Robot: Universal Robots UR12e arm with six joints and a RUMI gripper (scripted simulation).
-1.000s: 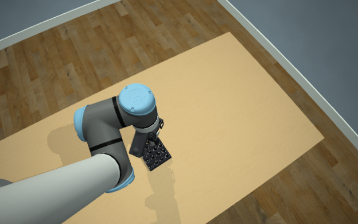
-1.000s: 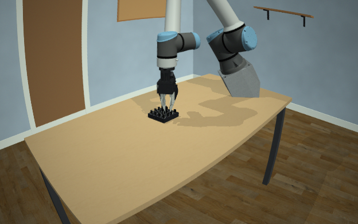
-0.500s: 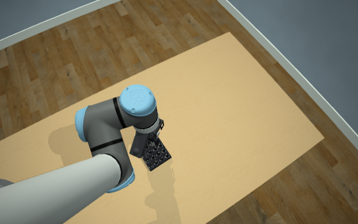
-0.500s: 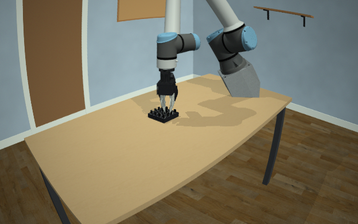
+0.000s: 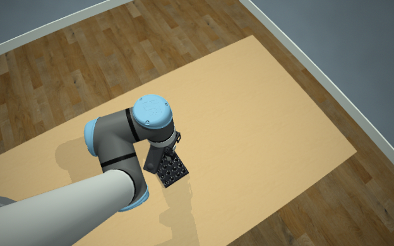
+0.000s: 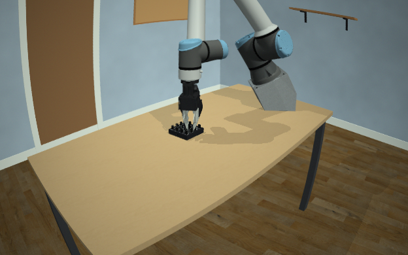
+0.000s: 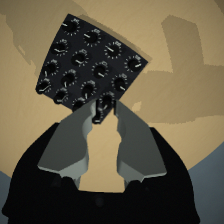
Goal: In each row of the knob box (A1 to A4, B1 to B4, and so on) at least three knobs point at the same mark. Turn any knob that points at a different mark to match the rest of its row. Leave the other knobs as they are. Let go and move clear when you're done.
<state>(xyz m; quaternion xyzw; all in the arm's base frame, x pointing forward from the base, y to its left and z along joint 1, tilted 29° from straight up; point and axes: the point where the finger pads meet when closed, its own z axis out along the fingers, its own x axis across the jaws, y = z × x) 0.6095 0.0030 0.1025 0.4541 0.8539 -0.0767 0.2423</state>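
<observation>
A square-cornered black knob box [image 5: 173, 173] [image 6: 178, 133] [image 7: 91, 67] lies flat on the worktop [image 5: 247, 104] [image 6: 141, 170] [image 7: 162, 100], a pale tan, faintly grained slab with straight edges on dark legs [image 6: 312, 170]. Its dark face carries four rows of short, round black knobs with light pointer lines, each ringed by fine pale ticks; the tiny lettering is too small to read. The tool [image 5: 170, 156] [image 6: 191, 129] [image 7: 106, 100] points down over the box, its tapering, faceted grey fingers brought near each other, with a narrow gap between the tips at a knob near one corner. Whether they pinch that knob or merely stand around it, I cannot tell. The arm [image 5: 115, 124] [image 6: 190, 60] mixes smooth dark grey joints and off-white tubes with rounded, light blue caps. It rises from an angular, speckled grey pedestal [image 6: 278, 96] on the worktop. Beyond lie brown floorboards [image 5: 101, 57] [image 6: 354, 183] in uneven wood tones.
</observation>
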